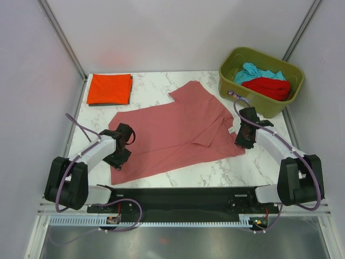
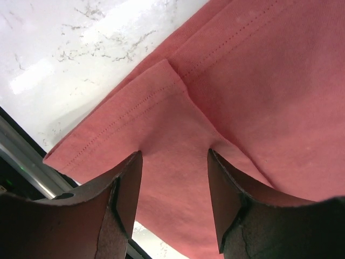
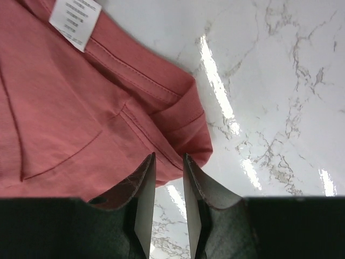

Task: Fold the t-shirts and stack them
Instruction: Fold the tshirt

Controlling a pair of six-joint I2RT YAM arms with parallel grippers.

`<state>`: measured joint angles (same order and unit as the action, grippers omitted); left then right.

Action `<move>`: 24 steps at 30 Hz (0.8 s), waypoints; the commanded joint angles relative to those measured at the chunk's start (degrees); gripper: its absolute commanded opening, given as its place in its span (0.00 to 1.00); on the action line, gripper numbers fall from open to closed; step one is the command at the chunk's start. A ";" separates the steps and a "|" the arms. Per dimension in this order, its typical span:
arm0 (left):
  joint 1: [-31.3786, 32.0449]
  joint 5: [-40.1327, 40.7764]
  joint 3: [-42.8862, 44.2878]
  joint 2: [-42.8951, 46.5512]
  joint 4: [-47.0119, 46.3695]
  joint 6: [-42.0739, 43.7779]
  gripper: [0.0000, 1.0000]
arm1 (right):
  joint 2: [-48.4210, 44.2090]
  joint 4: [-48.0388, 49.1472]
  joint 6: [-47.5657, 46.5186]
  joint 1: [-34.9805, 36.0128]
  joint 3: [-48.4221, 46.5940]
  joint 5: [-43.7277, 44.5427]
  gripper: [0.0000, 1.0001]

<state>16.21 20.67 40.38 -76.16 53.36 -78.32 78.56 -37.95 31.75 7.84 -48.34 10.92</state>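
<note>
The dusty pink t-shirt (image 1: pixel 183 124) lies spread and partly folded on the marble table (image 1: pixel 156 83). My left gripper (image 1: pixel 125 141) is at its left edge. In the left wrist view it (image 2: pixel 174 152) is partly open, with the hemmed pink cloth (image 2: pixel 259 81) lying between and under the fingers. My right gripper (image 1: pixel 245 137) is at the shirt's right edge. In the right wrist view it (image 3: pixel 168 155) is narrowly open, its tips at a folded hem corner of the shirt (image 3: pixel 64 108), with bare table showing in the gap. A folded orange-red t-shirt (image 1: pixel 109 89) lies at the back left.
An olive-green bin (image 1: pixel 264 105) stands at the back right and holds a teal shirt (image 1: pixel 253 73) and a bright red shirt (image 1: pixel 269 87). A white care label (image 3: pixel 74 21) shows on the pink shirt. Grey walls close in on both sides.
</note>
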 commanded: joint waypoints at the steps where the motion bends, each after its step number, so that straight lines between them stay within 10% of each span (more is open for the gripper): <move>1: 0.14 3.49 -0.39 -1.97 -1.68 -2.62 0.59 | -2.19 2.01 0.33 -0.28 2.27 1.47 0.34; 12: -0.03 7.28 0.66 -11.90 -1.51 -3.59 0.60 | -0.42 5.52 4.64 -0.89 8.43 7.54 0.00; 24: -1.18 10.45 3.39 -13.93 0.95 -3.60 0.61 | -9.91 3.24 10.79 -0.81 14.24 8.24 0.00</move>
<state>15.97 27.77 46.63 -87.20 56.69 -79.09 70.76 -34.04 40.32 7.25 -34.63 18.48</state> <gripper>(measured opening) 0.608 0.010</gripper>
